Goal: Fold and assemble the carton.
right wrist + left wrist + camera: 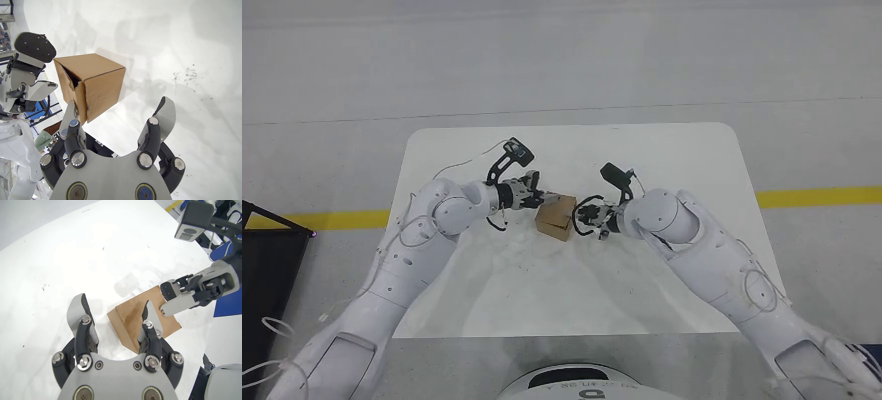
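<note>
Starting on the left: the left gripper (533,193) sits low at the left side of the carton (556,217). Its claw is spread wide and has hold of nothing. In its own wrist view one finger reaches over the box's upper face, contact too close to call, while the other hangs out over the bare white table (642,290). From the right wrist view, its black dotted pad is right at the carton's upper corner.

Into the middle now: the carton is a small brown cardboard box standing on the table near its centre, squarely between the two grippers. Its faces are plain brown card. There's a dark shadow (132,313) on the upper face. The end turned toward the right arm is untidy, with flaps meeting at a ragged seam and a dark gap (72,79) opening into the inside along one edge.

On to the right: the right gripper (584,214) is at the carton's right side, also opened wide and gripping nothing. One finger is up against the ragged flap corner, and its partner is well out over the table.

Dark scuff specks (189,74) dot the tabletop, and a yellow floor line (822,197) runs off past the table's right edge.
</note>
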Available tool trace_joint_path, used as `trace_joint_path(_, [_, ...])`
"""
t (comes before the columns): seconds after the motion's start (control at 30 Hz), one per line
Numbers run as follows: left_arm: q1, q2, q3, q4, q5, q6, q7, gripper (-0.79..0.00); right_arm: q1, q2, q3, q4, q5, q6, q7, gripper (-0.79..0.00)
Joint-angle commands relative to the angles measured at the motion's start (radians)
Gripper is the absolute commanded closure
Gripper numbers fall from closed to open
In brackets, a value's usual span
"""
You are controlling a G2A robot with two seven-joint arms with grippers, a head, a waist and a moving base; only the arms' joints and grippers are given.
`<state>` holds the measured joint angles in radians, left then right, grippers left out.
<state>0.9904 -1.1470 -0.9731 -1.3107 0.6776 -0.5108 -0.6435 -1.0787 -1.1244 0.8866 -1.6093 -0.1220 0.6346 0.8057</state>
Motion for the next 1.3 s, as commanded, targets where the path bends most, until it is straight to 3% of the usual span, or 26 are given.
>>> trace_joint_path(0.0, [0.002,0.003,-0.01,-0.01,-0.001,0.0,-0.005,-0.594,-0.021,0.005,0.023,-0.014,0.011,-0.026,-0.007,-0.785])
trace_joint_path(0.1, [0.005,0.007,-0.022,-0.024,0.002,0.0,-0.008,-0.6,-0.05,0.014,0.055,-0.028,0.012,-0.037,-0.016,-0.785])
trace_joint_path(0.23, [0.015,0.014,-0.047,-0.041,0.008,-0.003,-0.01,-0.61,-0.099,0.029,0.116,-0.053,0.022,-0.055,-0.019,-0.693])
trace_joint_path(0.43, [0.05,0.033,-0.092,-0.078,0.052,-0.02,-0.023,-0.622,-0.16,0.048,0.175,-0.085,0.005,-0.027,-0.013,-0.622])
trace_joint_path(0.57, [0.08,0.045,-0.11,-0.112,0.096,-0.041,-0.052,-0.668,-0.105,0.039,0.107,-0.064,-0.054,0.056,0.013,-0.591])
trace_joint_path(0.87, [0.127,0.07,-0.19,-0.181,0.151,-0.029,-0.051,-0.782,0.025,-0.002,-0.061,-0.021,-0.095,0.088,0.057,-0.573])
trace_joint_path(1.07, [0.169,0.091,-0.28,-0.236,0.155,-0.025,-0.061,-0.785,0.101,-0.043,-0.191,-0.022,-0.114,0.073,0.076,-0.6])
trace_joint_path(1.27, [0.227,0.113,-0.367,-0.298,0.151,-0.034,-0.098,-0.785,0.113,-0.054,-0.213,-0.022,-0.118,0.035,0.073,-0.631])
